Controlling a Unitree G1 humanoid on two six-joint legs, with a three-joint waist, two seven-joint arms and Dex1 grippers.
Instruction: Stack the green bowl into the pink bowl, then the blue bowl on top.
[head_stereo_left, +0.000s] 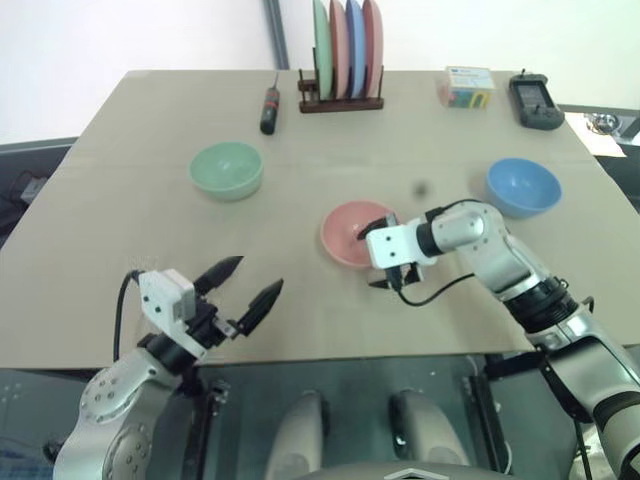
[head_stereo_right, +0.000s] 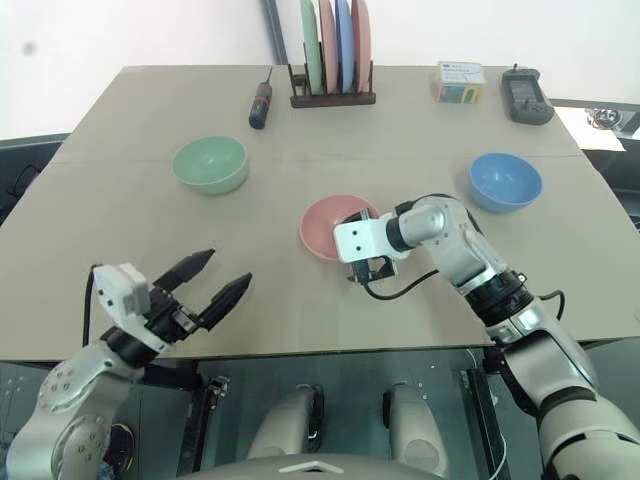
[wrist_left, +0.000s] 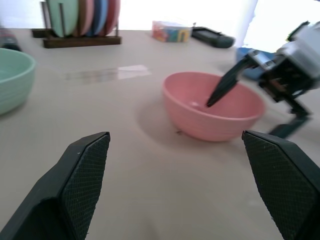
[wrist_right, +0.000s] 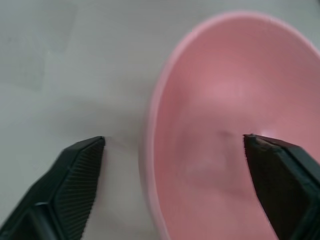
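Three smooth round bowls sit apart: one mint-green bowl upper left, one salmon-pink bowl centre, one sky-blue bowl right. Both the left gripper and right gripper are released, the right's fingers straddling the pink rim.

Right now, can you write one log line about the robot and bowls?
right gripper: open, straddling pink bowl rim | left gripper: open | green bowl, blue bowl: unstacked

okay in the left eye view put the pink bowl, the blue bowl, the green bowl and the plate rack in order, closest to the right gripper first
1. Pink bowl: at the right gripper, whose open fingers straddle its rim.
2. Blue bowl: to the robot's right, farther back.
3. Green bowl: across on the left side.
4. Plate rack: at the table's far edge; close to the green bowl's distance, so the last two are hard to call.
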